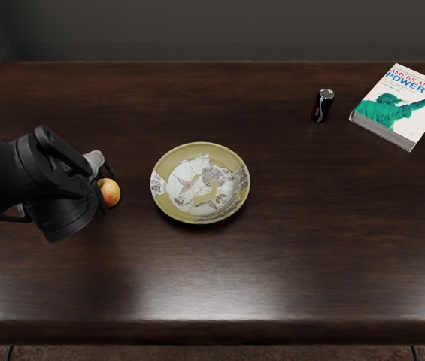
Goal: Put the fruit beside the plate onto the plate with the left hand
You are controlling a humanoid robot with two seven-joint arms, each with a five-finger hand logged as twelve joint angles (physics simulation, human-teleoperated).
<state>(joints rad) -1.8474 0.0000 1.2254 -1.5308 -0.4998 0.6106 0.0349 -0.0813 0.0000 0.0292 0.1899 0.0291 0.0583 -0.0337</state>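
Note:
A small orange-yellow fruit (110,192) lies on the dark wooden table just left of the plate (164,161), a yellow-green dish with a patterned white centre. My left hand (92,184) comes in from the left edge, black and bulky, and sits right against the fruit's left side, covering part of it. The wrist hides the hand's grip, so whether it holds the fruit does not show. A narrow gap of bare table separates the fruit from the plate's rim. The right arm is out of view.
A dark soda can (322,104) stands at the back right. A book (402,104) with a teal statue on its cover lies beside it near the table's right corner. The table's front edge (212,331) runs along the bottom.

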